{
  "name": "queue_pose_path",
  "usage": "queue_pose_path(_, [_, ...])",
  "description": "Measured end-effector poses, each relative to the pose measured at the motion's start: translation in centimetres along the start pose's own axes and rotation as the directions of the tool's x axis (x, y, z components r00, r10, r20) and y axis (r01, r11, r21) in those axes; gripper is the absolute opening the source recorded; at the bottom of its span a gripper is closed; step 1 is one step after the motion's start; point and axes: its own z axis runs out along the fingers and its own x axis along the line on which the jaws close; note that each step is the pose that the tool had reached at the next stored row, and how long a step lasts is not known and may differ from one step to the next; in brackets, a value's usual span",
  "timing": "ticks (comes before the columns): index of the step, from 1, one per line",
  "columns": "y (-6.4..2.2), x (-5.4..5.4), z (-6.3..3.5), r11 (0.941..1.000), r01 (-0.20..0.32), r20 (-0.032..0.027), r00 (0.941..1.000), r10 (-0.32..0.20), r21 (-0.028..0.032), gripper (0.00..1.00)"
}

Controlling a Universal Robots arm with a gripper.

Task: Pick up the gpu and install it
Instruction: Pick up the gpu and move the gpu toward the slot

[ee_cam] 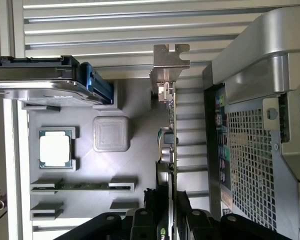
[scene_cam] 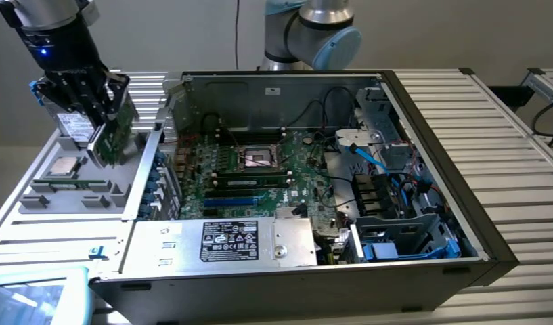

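Risk: the gripper (ee_cam: 169, 209) pinches the gpu (ee_cam: 170, 142) by one thin edge only, so the card could swivel or slip in transit. Its metal bracket (ee_cam: 169, 60) could then catch the computer case (scene_cam: 421, 115) wall or come down skewed on the motherboard (scene_cam: 249, 176) inside the case. The arm stands outside the case with the wrist pointing down, holding the card on edge, slightly tilted, over the grey tray (scene_cam: 41, 196) beside the case; can't tell if its lower edge is clear of the tray.
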Motion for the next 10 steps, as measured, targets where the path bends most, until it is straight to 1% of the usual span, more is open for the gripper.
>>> queue_pose_path(5, [0.07,0.0,-1.50,0.9999,0.000,0.0009,1.0000,0.000,0.0119,0.27])
queue_pose_path(10, [0.18,-0.1,-3.27,0.9997,0.001,0.0019,1.0000,-0.001,0.0261,0.27])
